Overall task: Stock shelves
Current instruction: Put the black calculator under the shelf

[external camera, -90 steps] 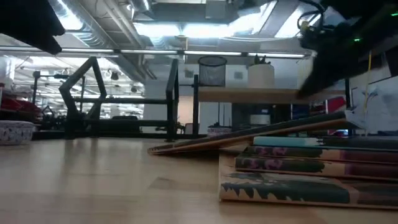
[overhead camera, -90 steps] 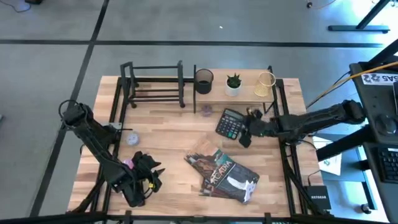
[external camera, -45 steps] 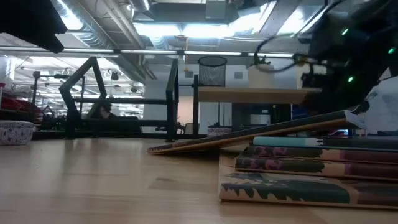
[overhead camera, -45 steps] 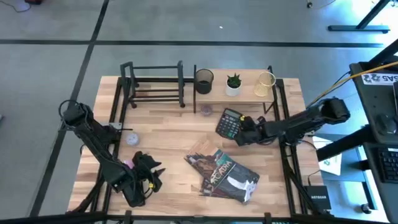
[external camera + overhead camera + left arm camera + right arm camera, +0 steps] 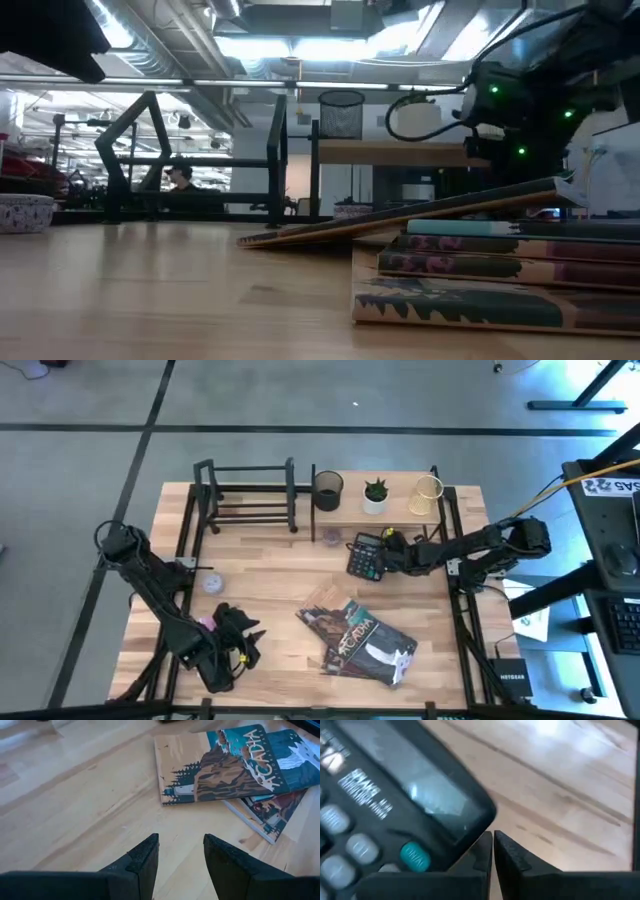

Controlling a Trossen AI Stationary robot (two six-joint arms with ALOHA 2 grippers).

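We saw right end effector [image 5: 388,546] closed, empty, at calculator [image 5: 368,556] corner, likely nudging it toward wood shelf [image 5: 395,508]. Left end effector [image 5: 180,851] open, parked near books [image 5: 362,641].

- the top book [image 5: 220,765] on the pile has "ACADIA" across its cover, first letter partly hidden
- calculator [image 5: 395,815] has small white print under its screen, too blurry to read

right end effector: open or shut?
Shut. In the right wrist view the right end effector has its fingers nearly together, beside the calculator, gripping nothing.
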